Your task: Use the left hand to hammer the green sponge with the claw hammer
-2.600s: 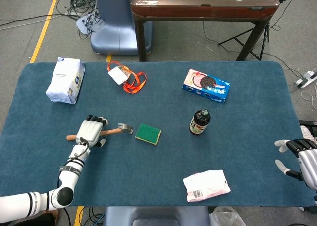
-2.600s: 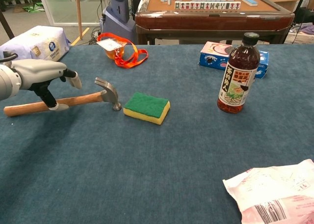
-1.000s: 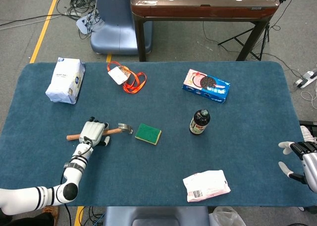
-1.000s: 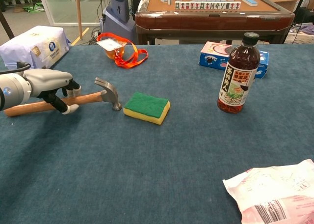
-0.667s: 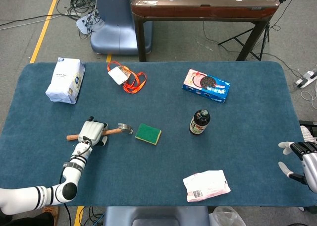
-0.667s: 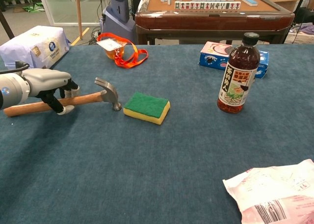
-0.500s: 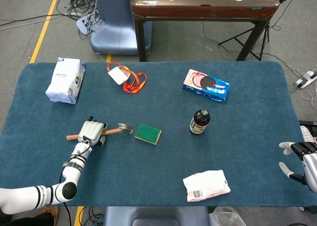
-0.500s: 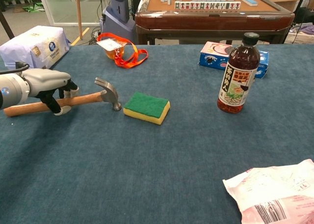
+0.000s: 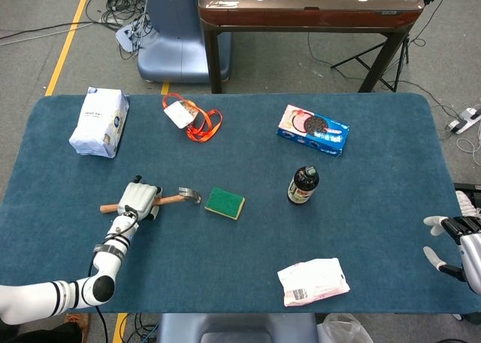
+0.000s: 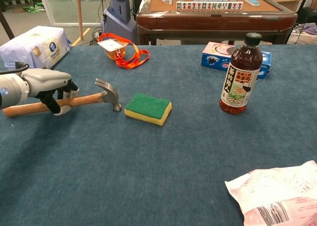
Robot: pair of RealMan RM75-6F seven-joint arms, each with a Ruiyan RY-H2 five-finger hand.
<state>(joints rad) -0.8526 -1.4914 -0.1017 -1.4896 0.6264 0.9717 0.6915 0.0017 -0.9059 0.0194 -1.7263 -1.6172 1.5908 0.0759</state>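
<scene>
The claw hammer (image 9: 174,199) lies on the blue tablecloth, its wooden handle pointing left and its metal head (image 10: 110,94) just left of the green sponge (image 9: 225,203). My left hand (image 9: 140,200) is wrapped around the middle of the handle, and in the chest view the left hand (image 10: 47,84) has its fingers curled over and under the wood. The sponge (image 10: 147,107) is green on top and yellow below, lying flat and a short gap from the hammer head. My right hand (image 9: 458,251) hangs at the table's right edge, fingers spread and holding nothing.
A dark drink bottle (image 9: 303,185) stands right of the sponge. A blue cookie box (image 9: 312,130) lies behind it, and a white packet (image 9: 313,281) lies near the front edge. A tissue pack (image 9: 99,122) and an orange lanyard (image 9: 192,119) lie at the back left.
My left hand lowered onto the hammer handle and its fingers closed around it. The hammer has shifted very slightly left. The right hand barely moved.
</scene>
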